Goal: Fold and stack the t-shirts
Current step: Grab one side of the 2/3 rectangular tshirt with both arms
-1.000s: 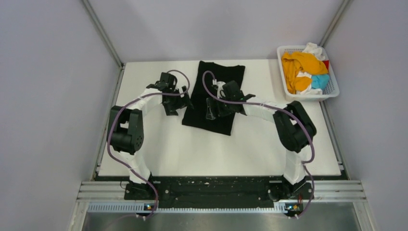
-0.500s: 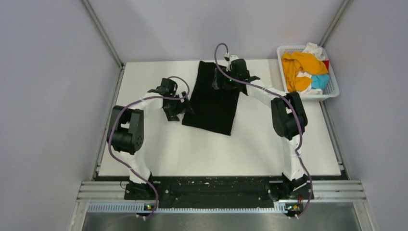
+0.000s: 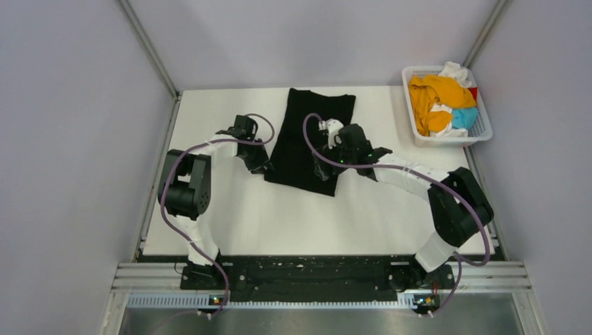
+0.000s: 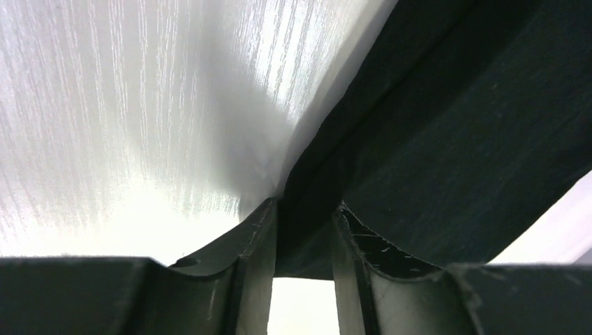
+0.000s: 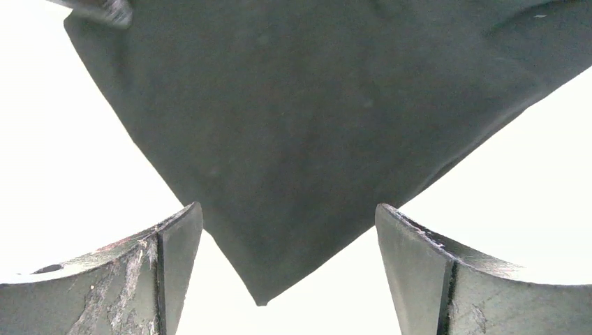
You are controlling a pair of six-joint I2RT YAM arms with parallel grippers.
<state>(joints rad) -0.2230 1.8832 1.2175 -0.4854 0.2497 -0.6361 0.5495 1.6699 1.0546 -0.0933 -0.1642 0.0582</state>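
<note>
From above, the black t-shirt (image 3: 307,132) lies flat on the white table (image 3: 279,216) as a long narrow strip, running from the far edge at the middle towards the arms and slanting a little to the left as it comes nearer. The left gripper (image 3: 260,162) sits at the strip's near left corner, and the right gripper (image 3: 327,166) is raised over its near right corner; this view is too small to show how far either one is open. At the far right corner of the table stands a white lattice basket (image 3: 447,142), well apart from the black shirt, holding a crumpled orange t-shirt (image 3: 436,94), a white one (image 3: 457,70), a light blue one (image 3: 464,117) and a sliver of a red one (image 3: 474,93). In the left wrist view, the left gripper (image 4: 305,209) has its fingers drawn close together with a fold of the black t-shirt (image 4: 454,125) still loose in the narrow gap between them, the cloth rising off the table (image 4: 105,105) at that edge. In the right wrist view, the right gripper (image 5: 287,206) has its fingers spread wide and holds nothing; the pointed corner of the black t-shirt (image 5: 314,105) lies flat on the table (image 5: 63,139) in the space between them, touching neither finger.
</note>
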